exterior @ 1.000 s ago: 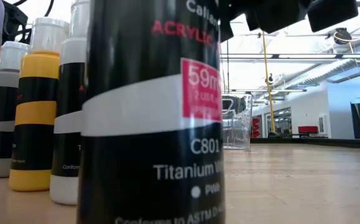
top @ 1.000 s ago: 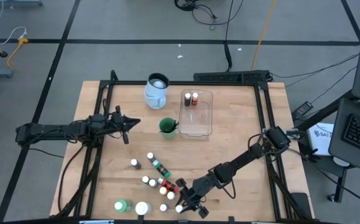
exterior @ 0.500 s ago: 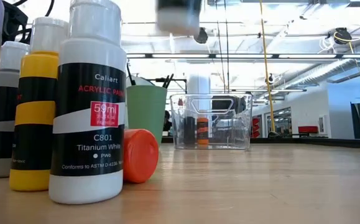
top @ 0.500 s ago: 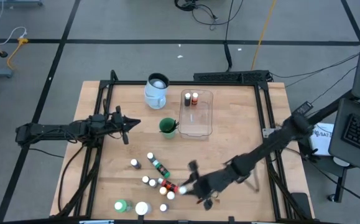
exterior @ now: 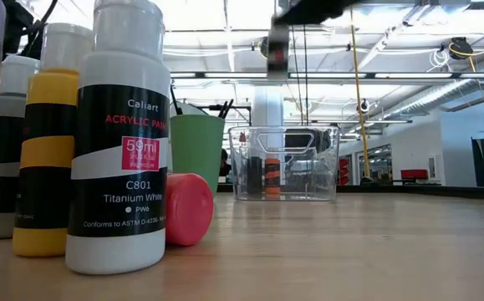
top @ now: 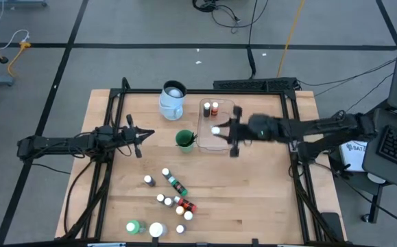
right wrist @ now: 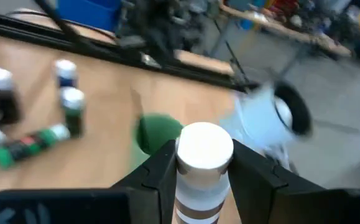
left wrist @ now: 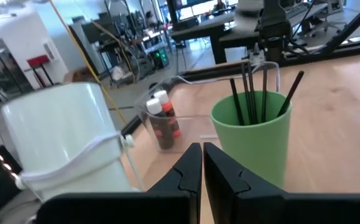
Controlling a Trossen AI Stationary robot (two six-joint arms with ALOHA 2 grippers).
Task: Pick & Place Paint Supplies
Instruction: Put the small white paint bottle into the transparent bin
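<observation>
The paint bottles [top: 173, 206] mostly stand or lie near the bench's front edge, left of centre, waiting to be moved, while my left pincer [top: 141, 135] rests closed and empty by the left edge. Two bottles [top: 210, 108] stand in the clear tub [top: 229, 140] near the back edge. Above it, my right pincer [top: 223, 130] grips a white-capped bottle [top: 215, 130].

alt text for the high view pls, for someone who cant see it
The right gripper holds a white-capped paint bottle over a clear tub already containing two bottles. The left gripper waits shut near a green cup.
</observation>
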